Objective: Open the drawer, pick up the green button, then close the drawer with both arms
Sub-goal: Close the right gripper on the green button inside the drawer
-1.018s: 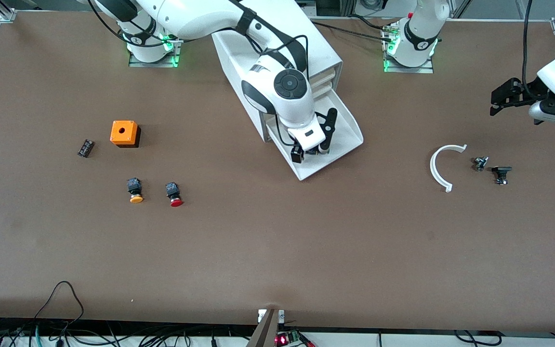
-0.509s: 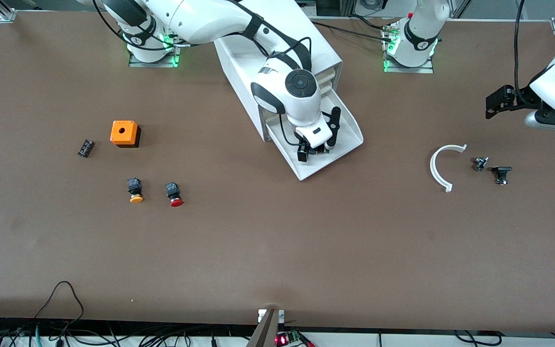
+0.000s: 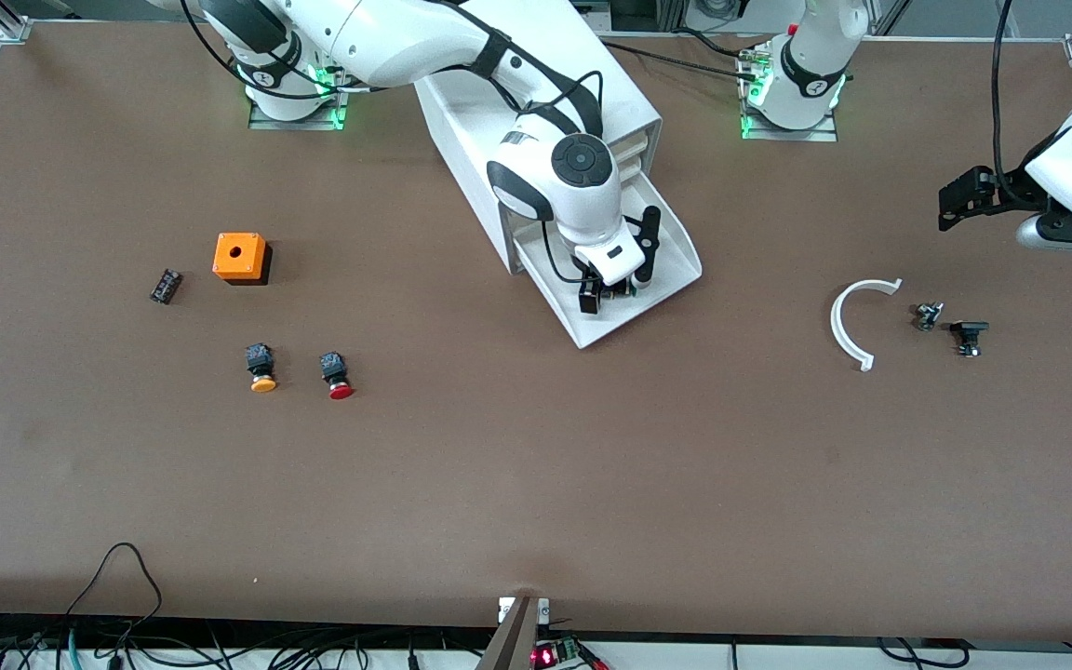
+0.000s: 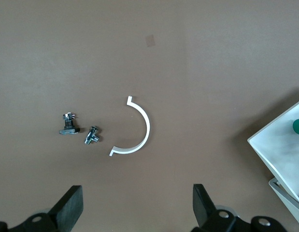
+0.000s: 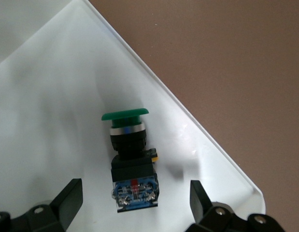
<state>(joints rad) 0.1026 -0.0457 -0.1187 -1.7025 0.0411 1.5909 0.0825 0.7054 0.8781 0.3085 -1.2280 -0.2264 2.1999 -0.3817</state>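
Lowest drawer [image 3: 662, 270] pulled out of the white cabinet [image 3: 462, 112]. Green-capped button [image 5: 131, 159] lies on its side in the drawer. Right gripper [image 3: 618, 284] low over it, jaws open either side, not touching. Left gripper [image 3: 957, 197] waits w/ jaws open above the counter [image 3: 536, 484], near white arc piece [image 3: 848, 326].

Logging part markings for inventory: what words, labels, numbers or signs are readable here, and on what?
None can be read.
Green button in the open drawer, under the open right gripper: no legible marking.
Round emblems on the arm bases: too small to read.
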